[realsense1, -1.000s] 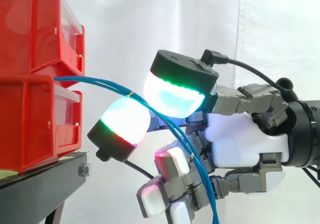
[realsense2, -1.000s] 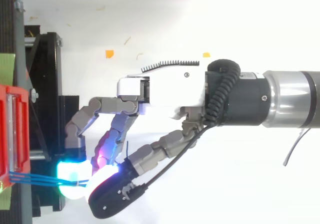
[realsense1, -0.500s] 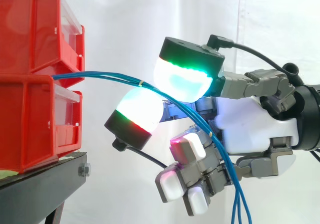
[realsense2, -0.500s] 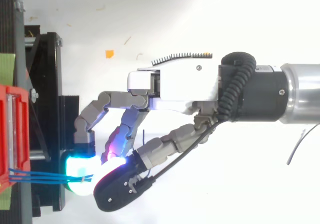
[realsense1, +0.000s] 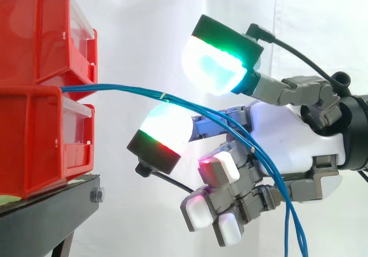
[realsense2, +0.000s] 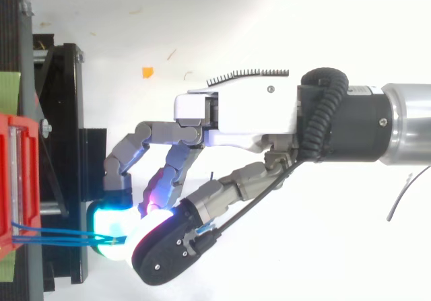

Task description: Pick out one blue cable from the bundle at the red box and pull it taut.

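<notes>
Several thin blue cables point(realsense1: 115, 88) come out between the two stacked red bins point(realsense1: 40, 90) and sag to the right, tied by a small yellow band point(realsense1: 164, 96). My hand point(realsense1: 287, 148) sits right of the bins. One green-glowing fingertip pad point(realsense1: 215, 64) stands above the cables and another pad point(realsense1: 164, 133) below them. The cables run through the gap between them without being pinched, then drop past the palm to the bottom edge. The lower fingers curl under the palm. From above, the cables point(realsense2: 47, 233) reach from the red bin to the glowing pads point(realsense2: 111, 223).
The bins rest on a black stand point(realsense1: 46, 217) at the left, with a bolt at its corner. A white curtain hangs behind. From above, the stand's frame point(realsense2: 67, 146) lies left of the hand, and an orange scrap point(realsense2: 147, 72) lies on the white floor.
The two glowing pads were pressed together on the cables; the upper one has lifted away and the gap has widened. The hand has shifted right and slightly up, and the cables lie straighter.
</notes>
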Controlling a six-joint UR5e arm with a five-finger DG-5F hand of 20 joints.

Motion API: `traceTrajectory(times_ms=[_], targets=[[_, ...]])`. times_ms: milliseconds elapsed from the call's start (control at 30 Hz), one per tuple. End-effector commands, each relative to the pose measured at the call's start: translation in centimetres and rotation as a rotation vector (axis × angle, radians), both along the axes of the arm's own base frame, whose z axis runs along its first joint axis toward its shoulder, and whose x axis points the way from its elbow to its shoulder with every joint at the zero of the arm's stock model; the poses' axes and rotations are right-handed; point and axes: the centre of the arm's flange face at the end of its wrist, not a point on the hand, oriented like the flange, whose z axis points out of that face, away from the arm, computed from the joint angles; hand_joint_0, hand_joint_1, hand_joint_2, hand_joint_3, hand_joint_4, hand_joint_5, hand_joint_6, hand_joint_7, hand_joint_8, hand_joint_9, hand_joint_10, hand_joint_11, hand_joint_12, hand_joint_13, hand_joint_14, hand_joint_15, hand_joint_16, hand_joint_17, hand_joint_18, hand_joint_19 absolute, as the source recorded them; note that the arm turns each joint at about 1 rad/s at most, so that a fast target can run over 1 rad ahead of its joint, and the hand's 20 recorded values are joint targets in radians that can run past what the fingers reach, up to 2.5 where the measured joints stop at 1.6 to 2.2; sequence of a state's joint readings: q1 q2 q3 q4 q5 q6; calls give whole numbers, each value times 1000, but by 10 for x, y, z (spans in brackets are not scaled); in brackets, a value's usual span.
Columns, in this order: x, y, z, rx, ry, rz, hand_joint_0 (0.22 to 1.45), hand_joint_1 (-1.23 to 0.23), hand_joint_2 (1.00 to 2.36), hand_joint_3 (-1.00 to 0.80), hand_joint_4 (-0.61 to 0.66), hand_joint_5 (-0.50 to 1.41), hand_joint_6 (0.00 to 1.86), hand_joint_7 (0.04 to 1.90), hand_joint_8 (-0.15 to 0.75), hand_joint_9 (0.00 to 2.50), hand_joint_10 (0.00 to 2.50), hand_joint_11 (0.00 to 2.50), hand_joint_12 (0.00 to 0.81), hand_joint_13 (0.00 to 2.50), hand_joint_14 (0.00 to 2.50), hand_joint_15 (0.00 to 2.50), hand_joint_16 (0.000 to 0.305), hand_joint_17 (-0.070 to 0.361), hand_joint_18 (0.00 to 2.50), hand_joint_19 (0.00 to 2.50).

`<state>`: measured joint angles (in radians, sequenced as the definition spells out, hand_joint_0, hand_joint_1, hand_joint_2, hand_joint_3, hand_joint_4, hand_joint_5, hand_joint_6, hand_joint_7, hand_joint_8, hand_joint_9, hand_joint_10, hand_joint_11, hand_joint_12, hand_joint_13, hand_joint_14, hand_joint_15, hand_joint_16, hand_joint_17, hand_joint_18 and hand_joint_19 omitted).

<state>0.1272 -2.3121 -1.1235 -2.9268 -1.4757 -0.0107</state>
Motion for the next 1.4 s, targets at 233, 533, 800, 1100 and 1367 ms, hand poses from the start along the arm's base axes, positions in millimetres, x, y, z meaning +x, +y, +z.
traceTrajectory(times_ms=[233, 533, 800, 1100, 1367], targets=[[0, 0, 1, 0, -1, 0, 504, -786, 1000, -500, 74, -110, 839, 860, 297, 1143, 27, 706, 355, 913, 17, 427, 54, 121, 890, 546], [0, -1, 0, 2, 1, 0, 654, -874, 1016, -275, -104, -119, 923, 904, 284, 1146, 27, 722, 333, 917, 17, 434, 48, 109, 905, 556], [0, -1, -1, 3, 2, 14, 706, -887, 1016, -281, -157, -116, 938, 946, 286, 1161, 26, 758, 336, 934, 19, 434, 48, 108, 932, 558], [0, -2, -1, 3, 2, 12, 756, -901, 1002, -474, -194, -109, 946, 991, 286, 1242, 29, 797, 332, 969, 19, 439, 47, 106, 969, 556], [-1, -4, 0, 3, 1, 14, 741, -922, 1000, -500, -198, -97, 943, 1012, 279, 1305, 31, 836, 322, 1002, 19, 457, 47, 105, 1002, 560]])
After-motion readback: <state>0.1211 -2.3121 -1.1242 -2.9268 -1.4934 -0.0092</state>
